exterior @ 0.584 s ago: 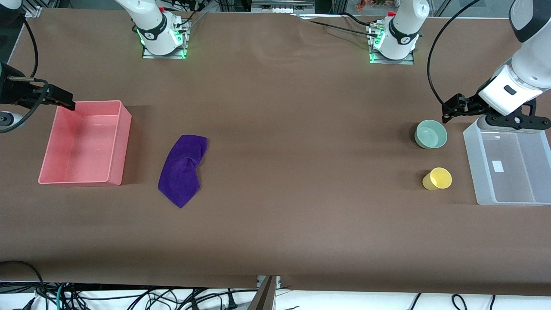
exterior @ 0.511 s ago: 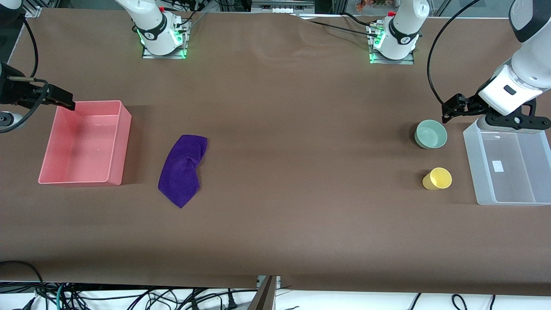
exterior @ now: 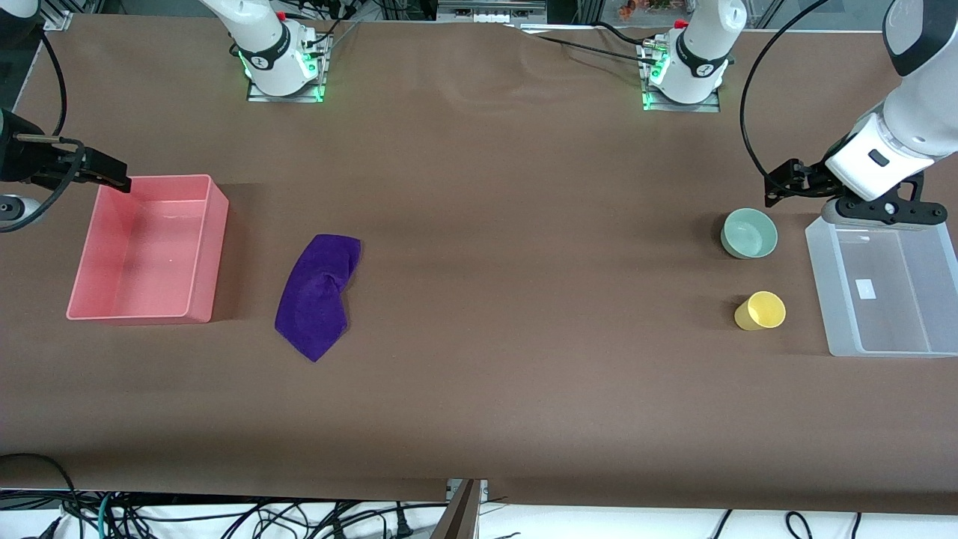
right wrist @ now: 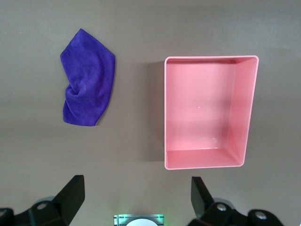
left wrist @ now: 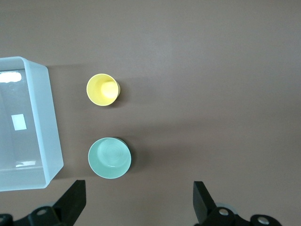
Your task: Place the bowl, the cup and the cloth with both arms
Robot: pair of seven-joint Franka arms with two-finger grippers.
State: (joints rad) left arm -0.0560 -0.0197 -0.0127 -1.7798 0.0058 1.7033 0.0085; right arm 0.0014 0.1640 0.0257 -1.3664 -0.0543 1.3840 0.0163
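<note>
Front view, with both wrist views. The brown worktop (exterior: 479,314) fills the frame and carries every object; nothing has been lifted yet.

Left side, mid-height: the pink bin (exterior: 150,247), open and empty, probably the receptacle for the cloth. At the right edge, mid-height: the clear bin (exterior: 883,292), also empty, with bowl and cup just beside it, so it is probably their receptacle.

Left of centre: the cloth (exterior: 318,296), a crumpled purple towel, lies flat on the worktop near the pink bin, apart from it.

Right side, mid-height: the bowl (exterior: 749,233), upright and mouth up, rests on the worktop close to the clear bin's upper corner. Just below it in frame stands the cup (exterior: 760,311), also upright; the two are near each other but not touching.

Upper right: the left end effector (exterior: 782,191) hangs over the worktop just above the bowl in frame, raised, presumably lining up on the bowl first. In the left wrist view its fingers (left wrist: 75,202) stand wide apart, gripping nothing.

Left edge, mid-height: the right end effector (exterior: 105,174) hangs over the upper corner of the pink bin. The right wrist view shows its fingers (right wrist: 73,195) likewise spread and empty; the cloth is well apart from it.
</note>
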